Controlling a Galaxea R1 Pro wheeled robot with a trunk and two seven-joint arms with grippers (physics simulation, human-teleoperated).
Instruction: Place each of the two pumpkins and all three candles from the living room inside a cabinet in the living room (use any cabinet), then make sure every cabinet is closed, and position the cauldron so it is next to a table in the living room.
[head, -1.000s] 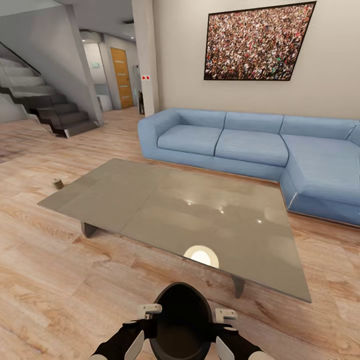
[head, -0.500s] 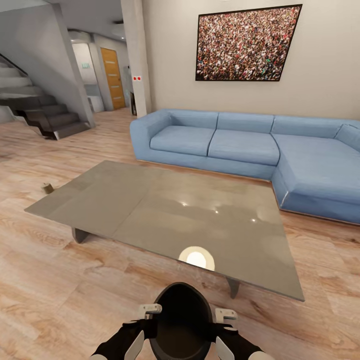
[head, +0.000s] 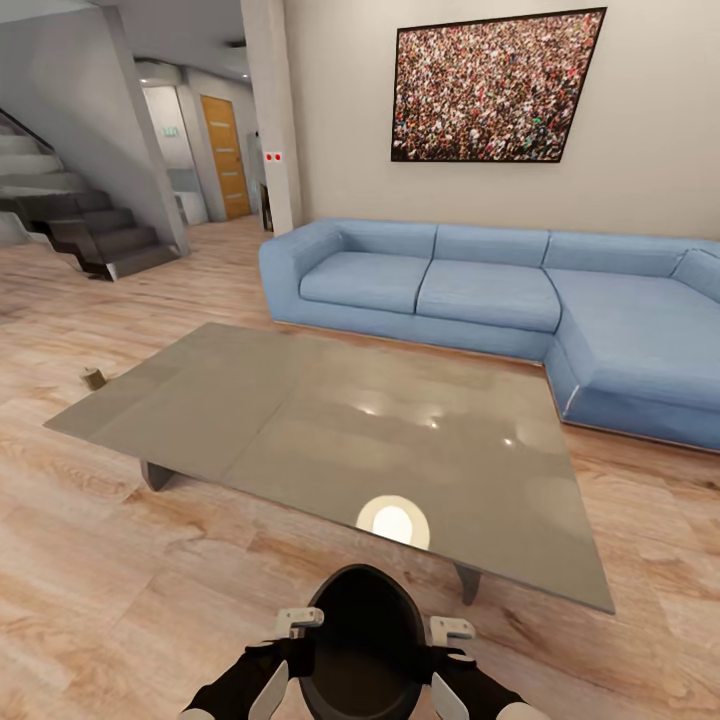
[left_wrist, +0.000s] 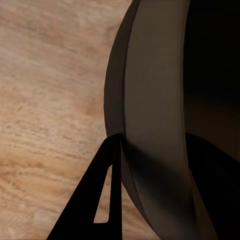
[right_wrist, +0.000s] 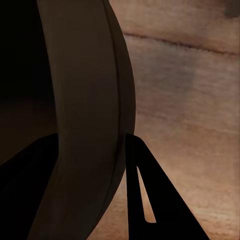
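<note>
The cauldron (head: 362, 640) is a squat black pot with a rounded body and open mouth facing up, held above the wooden floor just in front of the bench's near edge. Its dark rim and curved wall show close up in both wrist views (left_wrist: 155, 125) (right_wrist: 85, 115). The bench (head: 300, 420) is low, rectangular, with a glossy grey top.

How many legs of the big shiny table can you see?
2. One leg is under the table's left end, and the other leg is under its near right side, close to the cauldron. More legs may be hidden beneath the top.
</note>
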